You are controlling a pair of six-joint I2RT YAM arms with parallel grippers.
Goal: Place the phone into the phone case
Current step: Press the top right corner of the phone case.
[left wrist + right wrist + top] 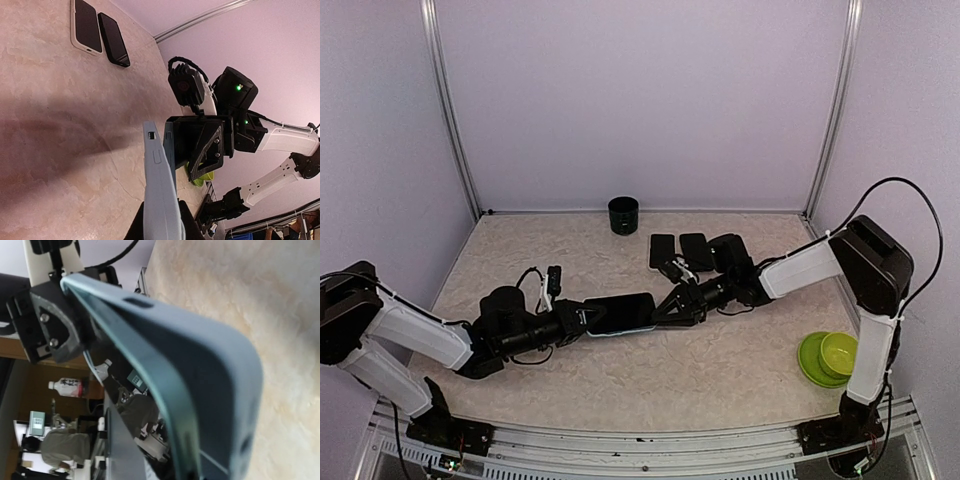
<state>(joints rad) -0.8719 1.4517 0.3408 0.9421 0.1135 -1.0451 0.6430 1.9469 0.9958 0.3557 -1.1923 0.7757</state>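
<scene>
Clamping the smooth blue-grey phone case [620, 313] endwise, left end effector [583, 318] only.

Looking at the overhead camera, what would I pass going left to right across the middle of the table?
left gripper → blue phone case → right gripper → green bowl
</scene>
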